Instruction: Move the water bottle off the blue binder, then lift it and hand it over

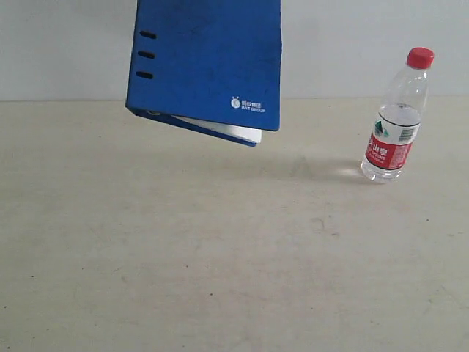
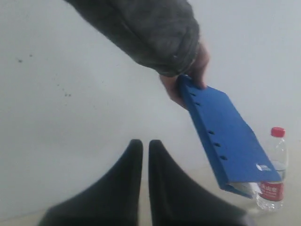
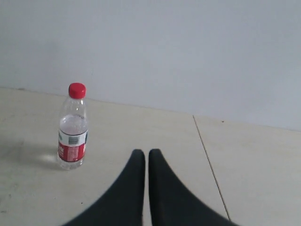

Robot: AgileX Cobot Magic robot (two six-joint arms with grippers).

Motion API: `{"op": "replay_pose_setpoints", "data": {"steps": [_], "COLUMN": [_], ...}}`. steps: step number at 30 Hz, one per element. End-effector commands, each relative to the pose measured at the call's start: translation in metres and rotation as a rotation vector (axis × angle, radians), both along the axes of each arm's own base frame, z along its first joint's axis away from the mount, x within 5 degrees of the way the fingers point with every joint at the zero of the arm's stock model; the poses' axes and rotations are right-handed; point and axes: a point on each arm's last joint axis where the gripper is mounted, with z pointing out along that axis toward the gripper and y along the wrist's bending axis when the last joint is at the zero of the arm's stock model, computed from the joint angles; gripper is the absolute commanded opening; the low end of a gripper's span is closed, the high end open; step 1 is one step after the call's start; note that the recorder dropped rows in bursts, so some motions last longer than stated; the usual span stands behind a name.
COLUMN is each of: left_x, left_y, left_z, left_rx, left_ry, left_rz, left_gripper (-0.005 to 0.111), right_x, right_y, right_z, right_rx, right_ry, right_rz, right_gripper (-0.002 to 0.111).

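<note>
exterior view showed the water bottle [image 1: 396, 121] upright: probably fairly light, slick, crushable; its labelled waist suited gripping. left gripper [image 2: 145, 143] and right gripper [image 3: 143, 153] sat closed, empty.

The left hand [image 2: 145, 143] holds its two dark fingers closed together, gripping nothing; the right hand [image 3: 146, 153] is likewise closed and empty

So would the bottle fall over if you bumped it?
Probably, if bumped up high: the bottle is tall and narrow, standing on a small base. It looks well filled, so light nudges likely won't topple it. Lying on its side, its round body would probably roll.
</note>
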Motion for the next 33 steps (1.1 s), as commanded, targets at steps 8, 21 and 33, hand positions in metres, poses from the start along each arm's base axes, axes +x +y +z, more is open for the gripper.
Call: {"op": "replay_pose_setpoints", "data": {"steps": [8,21,33], "left_x": [-0.025,-0.010,-0.008], "left_y": [0.011,0.016,0.034], "left_z": [-0.038,-0.085,-0.103], "left_rx": [0.085,0.031,-0.018], "left_ry": [0.029,0.249,0.330], "left_rz": [0.113,0.162,0.383], "left_gripper": [0.004,0.004,0.004], "right_x": [-0.089,-0.016,0.025], "right_y": [-0.033,0.018,0.047], "right_z": [-0.029,-0.093,-0.202], "right_rx": [0.186,0.477,0.582], "right_ry": [-0.138,-0.300,-0.165], "right_rz": [-0.020,0.229,0.331], "right_gripper": [0.000,0.000,0.000]}}
